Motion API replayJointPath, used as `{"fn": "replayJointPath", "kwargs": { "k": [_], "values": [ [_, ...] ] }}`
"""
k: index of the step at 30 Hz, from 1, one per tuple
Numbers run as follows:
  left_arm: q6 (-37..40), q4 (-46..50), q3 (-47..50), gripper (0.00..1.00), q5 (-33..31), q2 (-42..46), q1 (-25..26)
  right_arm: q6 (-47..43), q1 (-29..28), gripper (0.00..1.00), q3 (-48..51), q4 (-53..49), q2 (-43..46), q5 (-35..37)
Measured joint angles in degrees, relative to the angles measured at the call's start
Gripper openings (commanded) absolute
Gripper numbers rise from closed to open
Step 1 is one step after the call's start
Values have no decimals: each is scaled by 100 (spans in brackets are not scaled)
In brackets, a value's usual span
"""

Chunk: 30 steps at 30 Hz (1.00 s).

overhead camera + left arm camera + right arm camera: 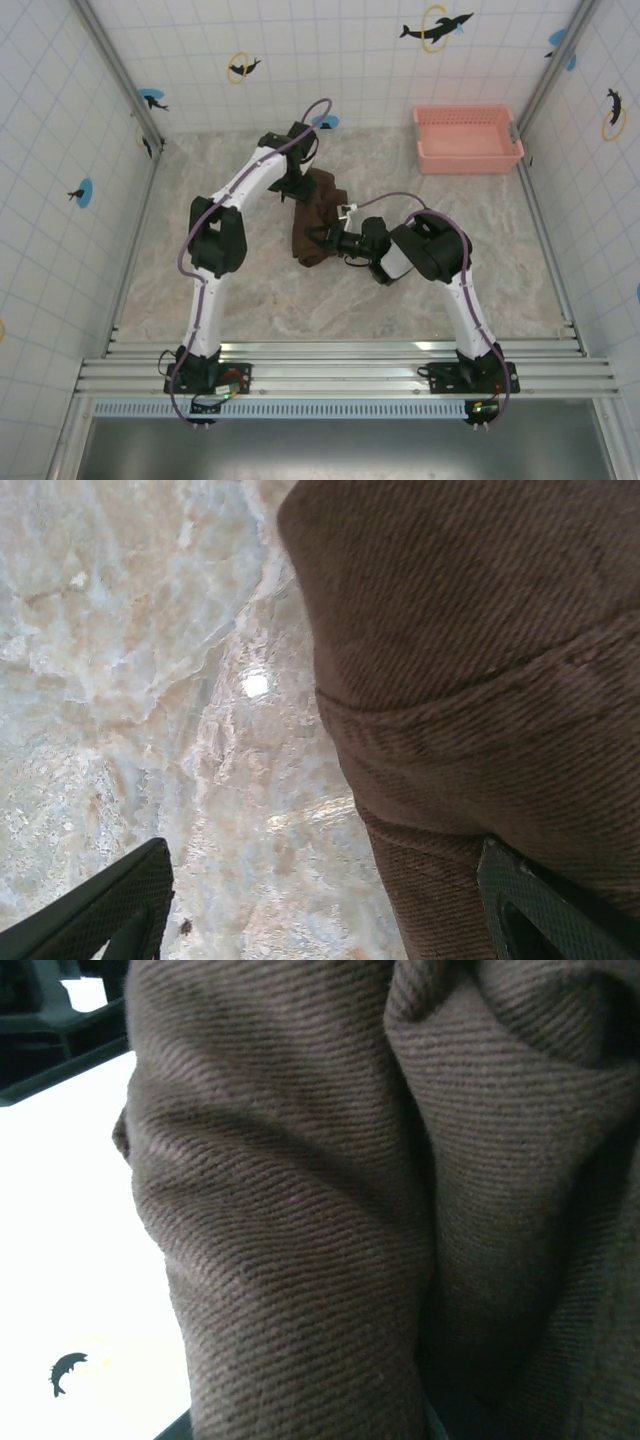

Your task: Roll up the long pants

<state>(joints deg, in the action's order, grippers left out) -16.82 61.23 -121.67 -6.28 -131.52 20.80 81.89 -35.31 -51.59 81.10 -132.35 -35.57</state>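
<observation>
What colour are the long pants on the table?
The long pants are plain dark brown, with a fine diagonal weave; the right wrist view shows it best.

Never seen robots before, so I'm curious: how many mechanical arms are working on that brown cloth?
2. The left arm reaches to the far end of the long pants; the right arm meets their near right side.

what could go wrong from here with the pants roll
1. The left gripper is open astride the edge of the long pants, one finger over bare table; closing may pinch just a thin edge and slip.
2. The right gripper is pressed into loose folds, so a pull might undo the bundle.
</observation>
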Motion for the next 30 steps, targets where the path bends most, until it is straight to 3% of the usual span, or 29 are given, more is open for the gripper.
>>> {"fn": "replayJointPath", "kwargs": {
  "k": [5,15,19,25,27,30],
  "values": [
    [-144,-382,605,97,-109,431,90,94,4,31,44,221,-87,46],
    [-343,-643,1366,97,1016,1530,151,297,15,31,-33,350,-205,-13],
    [-426,-581,1038,97,1276,1244,181,367,31,31,-98,372,-251,-48],
    [-448,-431,212,97,1300,105,203,385,33,31,-101,413,-271,-90],
    [-452,-264,-33,92,1147,-308,225,385,35,32,-103,415,-271,-96],
    [-492,15,-455,62,739,-855,271,385,37,34,-129,396,-278,-127]
  ]
}}
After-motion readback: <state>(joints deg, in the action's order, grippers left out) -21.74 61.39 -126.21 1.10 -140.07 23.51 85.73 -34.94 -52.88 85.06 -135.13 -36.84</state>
